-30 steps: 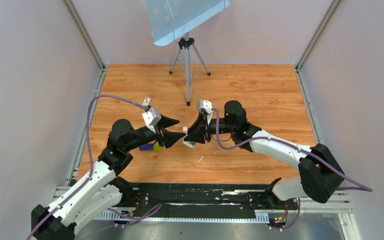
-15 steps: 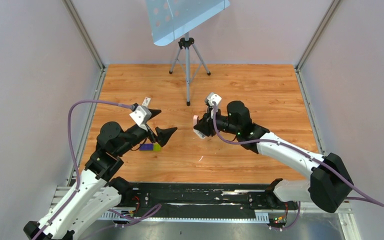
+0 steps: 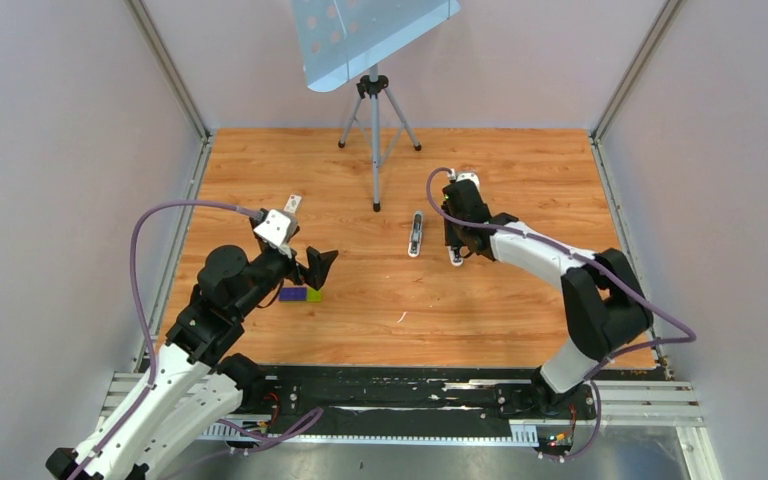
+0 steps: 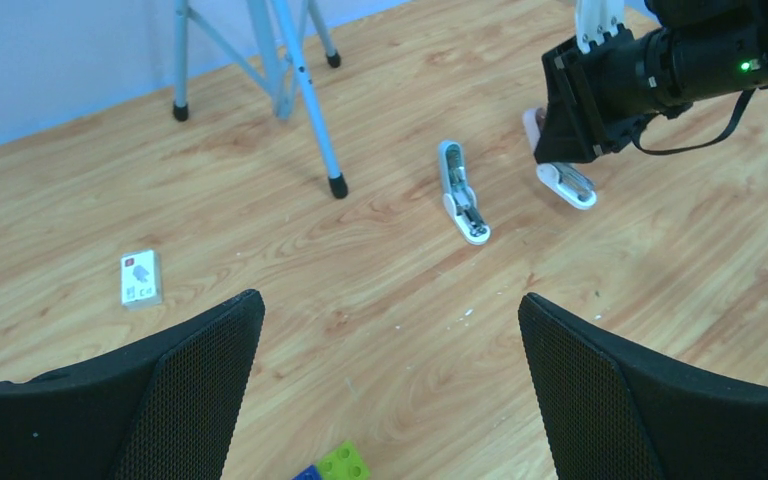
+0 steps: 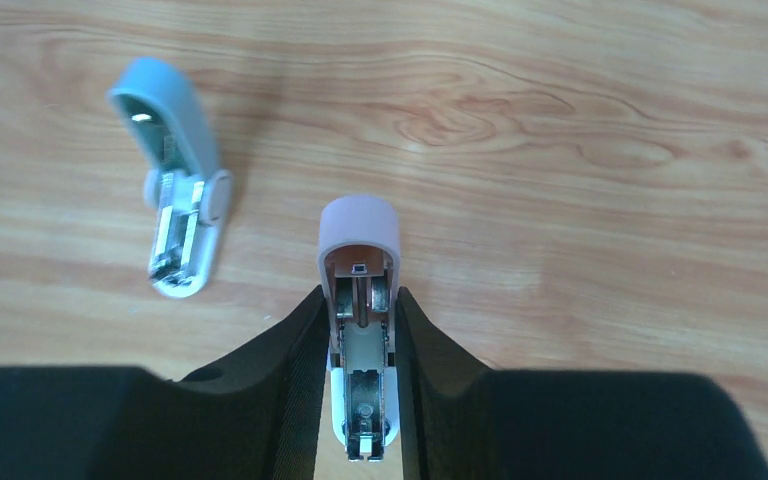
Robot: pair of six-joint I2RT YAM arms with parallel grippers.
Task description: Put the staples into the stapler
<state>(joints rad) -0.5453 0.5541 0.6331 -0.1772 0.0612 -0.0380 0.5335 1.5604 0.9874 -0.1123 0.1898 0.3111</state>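
Note:
The stapler (image 5: 359,262) is pale pink with a white base and stands hinged open. My right gripper (image 5: 360,292) is shut on its sides. From the left wrist, the white base (image 4: 567,186) is low at the wood under the right gripper (image 4: 585,110). The top view puts that gripper (image 3: 454,250) at the back right of the middle. My left gripper (image 4: 388,300) is open and holds nothing; it hovers at the left (image 3: 318,265). I cannot make out the staples.
A second, pale blue mini stapler (image 3: 417,235) (image 5: 175,190) lies open on the wood just left of the pink one. A purple-and-green block (image 3: 302,294) sits under my left gripper. A white labelled card (image 4: 140,278) lies further left. A tripod (image 3: 375,130) stands behind.
My left gripper has opened wide and drawn back to the left. The right arm has carried the pink stapler back and to the right, down to the table. The pale blue stapler now shows.

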